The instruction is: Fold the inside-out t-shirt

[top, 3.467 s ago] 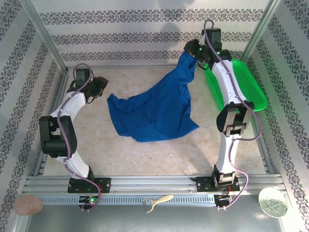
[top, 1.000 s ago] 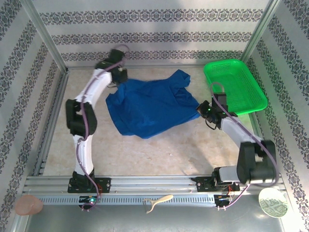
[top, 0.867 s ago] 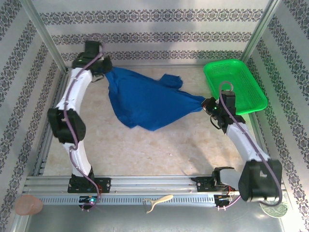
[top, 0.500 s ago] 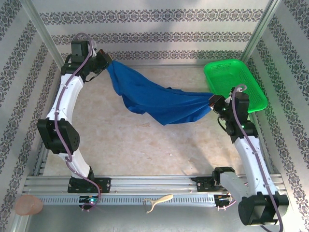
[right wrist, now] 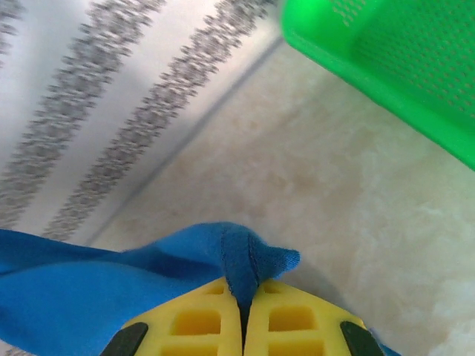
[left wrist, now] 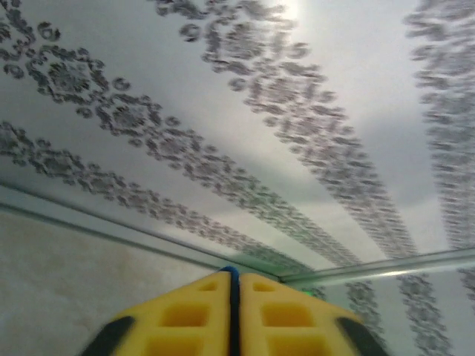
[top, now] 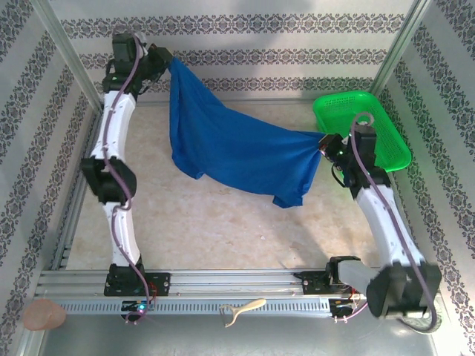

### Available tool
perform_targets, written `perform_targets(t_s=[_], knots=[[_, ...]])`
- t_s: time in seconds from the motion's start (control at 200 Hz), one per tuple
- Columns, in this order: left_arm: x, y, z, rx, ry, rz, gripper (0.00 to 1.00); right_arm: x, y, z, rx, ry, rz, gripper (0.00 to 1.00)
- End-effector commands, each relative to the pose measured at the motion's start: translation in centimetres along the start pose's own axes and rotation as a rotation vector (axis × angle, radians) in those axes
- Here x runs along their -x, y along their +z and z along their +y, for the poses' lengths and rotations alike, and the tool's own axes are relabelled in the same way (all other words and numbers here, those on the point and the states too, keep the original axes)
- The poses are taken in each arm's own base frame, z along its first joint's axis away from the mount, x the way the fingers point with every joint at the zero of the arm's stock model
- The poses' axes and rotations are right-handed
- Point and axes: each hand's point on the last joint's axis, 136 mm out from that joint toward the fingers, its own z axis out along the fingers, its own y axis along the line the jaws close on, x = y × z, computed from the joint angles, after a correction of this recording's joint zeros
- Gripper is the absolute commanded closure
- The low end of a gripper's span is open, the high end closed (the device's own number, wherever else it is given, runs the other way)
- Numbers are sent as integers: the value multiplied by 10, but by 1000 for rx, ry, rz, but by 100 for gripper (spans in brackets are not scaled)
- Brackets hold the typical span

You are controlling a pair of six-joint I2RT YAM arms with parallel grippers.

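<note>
Blue t-shirt [top: 230, 148] hangs stretched over the table [top: 223, 237], its long axis running from ten o'clock, where the left gripper [top: 165, 61] pinches one edge, to three o'clock, where the right gripper [top: 324, 143] pinches another.

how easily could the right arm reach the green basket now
Probably yes: the right claw hangs right beside the basket, nothing between them, but it is shut on the t-shirt and would drag it along.
</note>
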Motion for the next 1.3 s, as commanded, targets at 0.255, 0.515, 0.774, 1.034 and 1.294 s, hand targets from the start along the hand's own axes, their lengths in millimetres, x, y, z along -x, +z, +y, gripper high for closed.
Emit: perform_targets(t_s=[0.255, 0.515, 0.774, 1.034, 1.294], knots=[[-39, 5, 55, 160, 98, 198, 31, 9, 49, 41, -25, -222, 52, 36], [-148, -88, 73, 358, 258, 338, 33, -79, -5, -19, -106, -171, 185, 36], [-295, -149, 144, 500, 356, 478, 37, -165, -21, -83, -194, -171, 372, 36], [-331, -142, 199, 649, 501, 580, 39, -201, -4, -105, -321, -320, 449, 34], [-336, -109, 212, 685, 584, 620, 40, -199, 8, -118, -399, -367, 430, 31]])
